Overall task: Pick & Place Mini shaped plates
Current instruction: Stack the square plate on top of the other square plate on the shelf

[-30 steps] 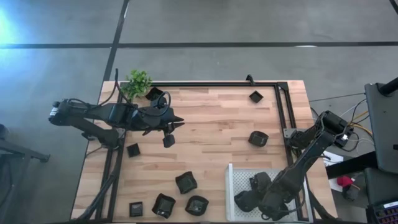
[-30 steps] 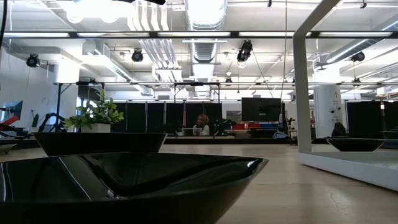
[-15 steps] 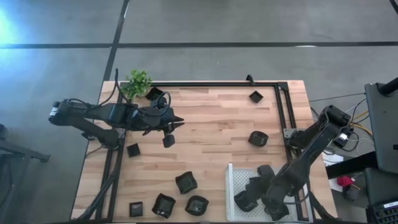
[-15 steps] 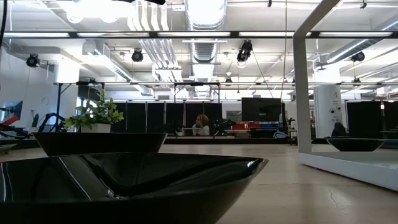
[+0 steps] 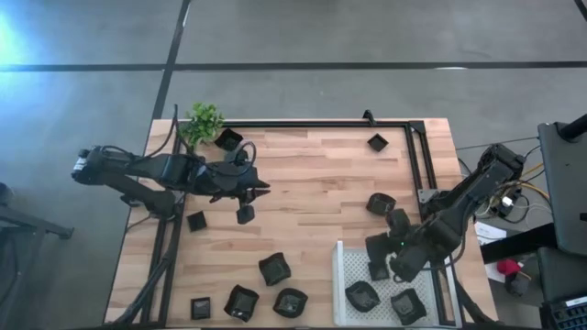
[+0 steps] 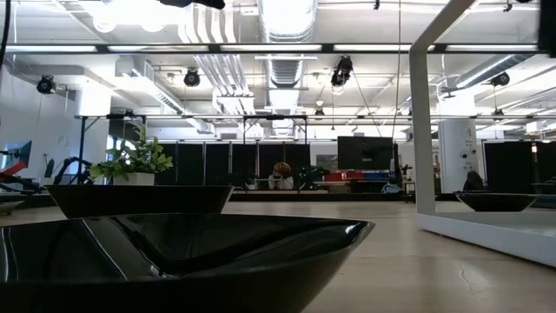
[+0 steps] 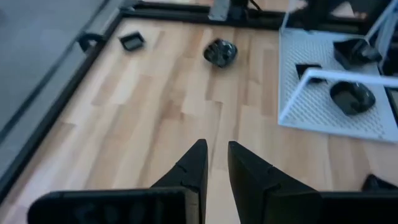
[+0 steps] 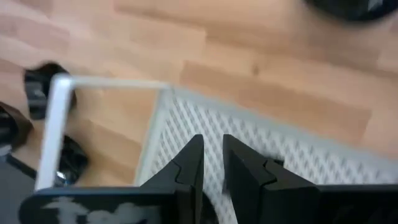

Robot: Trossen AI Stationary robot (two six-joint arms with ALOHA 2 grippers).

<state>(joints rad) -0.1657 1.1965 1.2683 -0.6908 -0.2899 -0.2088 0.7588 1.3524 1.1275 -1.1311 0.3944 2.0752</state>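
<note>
Small black mini shaped plates lie scattered on the wooden table: one near the far edge (image 5: 377,142), one toward the right (image 5: 381,203), several at the near left (image 5: 274,269). Three more rest in the white perforated tray (image 5: 341,275), such as one round plate (image 7: 351,96). My right gripper (image 5: 378,252) hovers over the tray's far part, pointing steeply down, a narrow gap between its fingers (image 8: 189,162) and nothing in it. My left gripper (image 5: 261,186) hangs above the table's left half, fingers (image 7: 196,162) a narrow gap apart and bare.
A small green plant (image 5: 204,121) stands at the far left corner with a plate (image 5: 228,139) beside it. A black frame rail (image 5: 321,123) runs along the far and right edges. The tray has a raised white bar (image 8: 56,124). Bare wood lies mid-table (image 5: 312,183).
My right gripper has risen and gone from over the tray's near part toward the table's far edge, tipping less steeply. Two plates it covered now show lying in the tray.
</note>
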